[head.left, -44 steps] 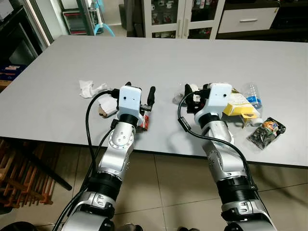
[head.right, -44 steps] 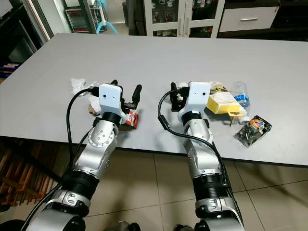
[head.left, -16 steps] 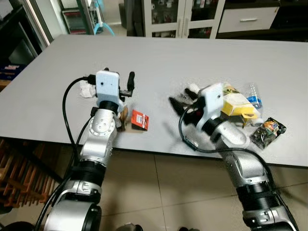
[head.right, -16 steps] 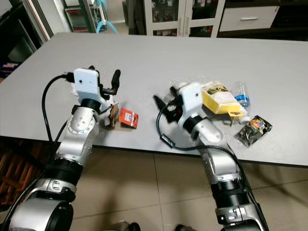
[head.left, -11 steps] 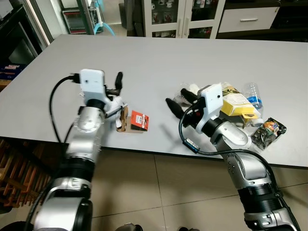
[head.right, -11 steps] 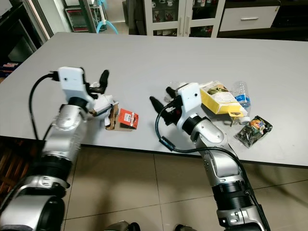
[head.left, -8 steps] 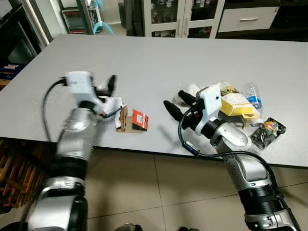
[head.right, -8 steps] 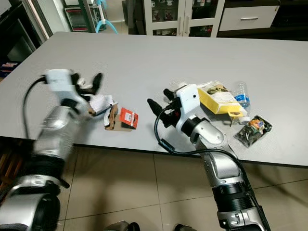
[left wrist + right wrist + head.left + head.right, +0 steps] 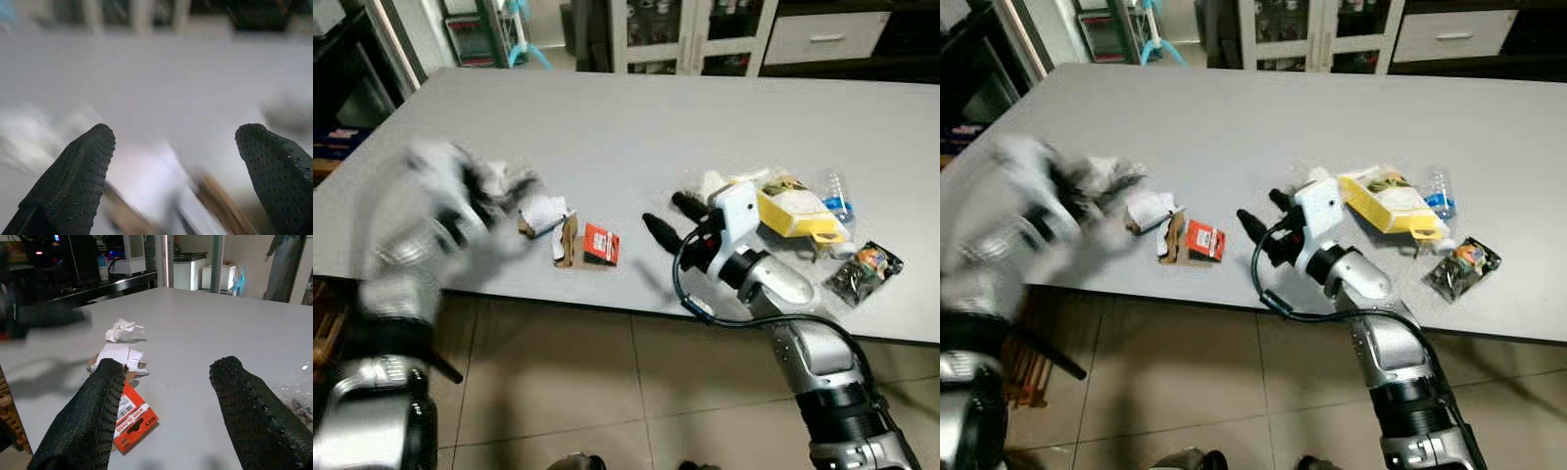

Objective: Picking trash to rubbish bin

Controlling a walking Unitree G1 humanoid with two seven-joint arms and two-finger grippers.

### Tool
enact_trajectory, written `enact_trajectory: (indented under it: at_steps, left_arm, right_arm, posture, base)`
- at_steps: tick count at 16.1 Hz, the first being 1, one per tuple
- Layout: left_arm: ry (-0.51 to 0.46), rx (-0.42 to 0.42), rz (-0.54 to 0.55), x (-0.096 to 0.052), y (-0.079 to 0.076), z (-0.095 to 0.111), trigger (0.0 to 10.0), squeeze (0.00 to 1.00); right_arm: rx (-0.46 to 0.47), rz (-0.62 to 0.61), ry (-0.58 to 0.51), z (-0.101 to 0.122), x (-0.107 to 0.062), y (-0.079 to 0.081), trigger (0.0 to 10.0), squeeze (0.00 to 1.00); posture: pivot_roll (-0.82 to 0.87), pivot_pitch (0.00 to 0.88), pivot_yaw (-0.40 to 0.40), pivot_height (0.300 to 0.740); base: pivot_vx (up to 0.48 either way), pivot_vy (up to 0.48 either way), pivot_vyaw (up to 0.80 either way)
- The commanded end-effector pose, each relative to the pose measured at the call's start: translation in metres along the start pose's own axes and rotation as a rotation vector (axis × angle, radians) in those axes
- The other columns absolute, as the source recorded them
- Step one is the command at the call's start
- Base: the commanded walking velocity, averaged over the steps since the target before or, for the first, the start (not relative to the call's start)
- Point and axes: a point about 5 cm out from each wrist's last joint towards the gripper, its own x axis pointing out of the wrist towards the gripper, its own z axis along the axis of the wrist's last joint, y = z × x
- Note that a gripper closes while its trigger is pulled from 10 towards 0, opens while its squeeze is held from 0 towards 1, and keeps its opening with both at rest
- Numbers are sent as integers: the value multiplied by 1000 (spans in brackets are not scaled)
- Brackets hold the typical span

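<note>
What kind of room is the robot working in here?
Probably a home dining or living room: a big grey table strewn with trash, glass-door cabinets and a drawer unit behind it, and a tiled floor.

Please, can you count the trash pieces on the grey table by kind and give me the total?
Crumpled white paper: 1
Flat white paper scrap: 1
Red card package on brown cardboard: 1
Yellow carton: 1
Clear plastic bottle: 1
Dark snack wrapper: 1
Clear plastic wrap: 1
Total: at least 7, as far as the blur near the left arm lets me tell.
</note>
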Motion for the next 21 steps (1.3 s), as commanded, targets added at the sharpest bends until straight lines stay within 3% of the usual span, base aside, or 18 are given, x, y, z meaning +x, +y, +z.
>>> enact_trajectory:
  at_steps: [1, 3, 5, 7, 8, 11, 16, 21]
  left_arm:
    - [91, 13, -94, 4, -14, -15, 10000, 1000]
    - [129, -43, -115, 10, -21, -27, 10000, 1000]
    - [98, -105, -166, 14, -32, -28, 10000, 1000]
    - [90, -122, -121, 16, -30, -26, 10000, 1000]
    - [44, -123, -103, 17, -27, -16, 10000, 0]
    - [-36, -98, -67, 16, -19, 9, 10000, 0]
    - [-10, -85, -101, 20, -31, 4, 10000, 0]
    - [1, -128, -96, 25, -37, -2, 10000, 0]
  right_arm:
    - [-8, 19, 11, -1, 2, 3, 10000, 0]
    - [-7, 23, 7, -1, 2, 4, 10000, 0]
    - [-8, 19, 5, -1, 2, 3, 10000, 0]
    - [-8, 18, 3, 0, 2, 3, 10000, 0]
    - [-8, 15, 2, 0, 1, 3, 10000, 0]
    - [-2, 13, 1, -2, 2, 4, 10000, 0]
    - [4, 14, 0, -2, 3, 6, 10000, 0]
    - [6, 4, 3, -2, 1, 5, 10000, 0]
  posture:
    - [-29, 79, 65, 740]
    - [-35, 73, 67, 740]
    - [-43, 68, 70, 740]
    - [-50, 64, 71, 740]
    - [-50, 61, 71, 740]
    - [-42, 57, 73, 740]
    - [-44, 74, 72, 740]
    - [-51, 83, 70, 740]
  base:
    - [0, 0, 0]
    - [0, 0, 0]
    - [0, 0, 0]
    - [0, 0, 0]
    - [0, 0, 0]
    - [0, 0, 0]
    - [0, 0, 0]
    - [0, 0, 0]
